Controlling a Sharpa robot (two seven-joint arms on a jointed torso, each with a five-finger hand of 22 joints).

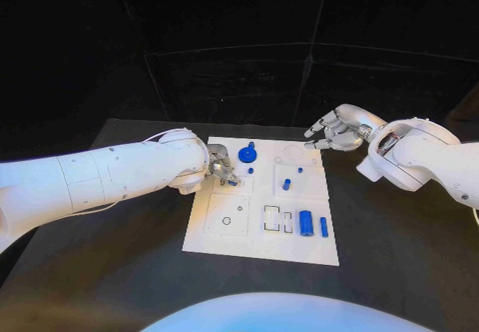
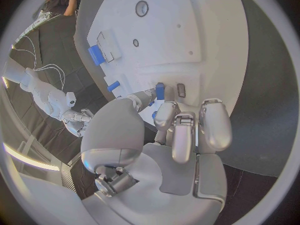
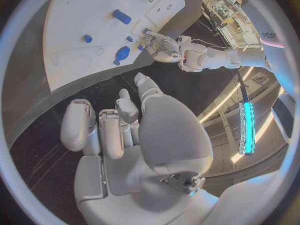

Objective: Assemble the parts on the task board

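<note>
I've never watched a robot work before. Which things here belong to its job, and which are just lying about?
Job: task board; blue parts; left hand, pinching a small blue part; right hand, holding nothing.
Lying about: only the black table.

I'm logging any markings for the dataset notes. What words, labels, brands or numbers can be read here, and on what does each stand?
None can be read on the task's things.
Task board: only outlines of slots and holes, no lettering visible.
Blue parts: no markings visible.
Left robot hand and right robot hand: no readable brand or label.
Room wall in the right wrist view: a few dark letters, too bent and cut off to read.
</note>
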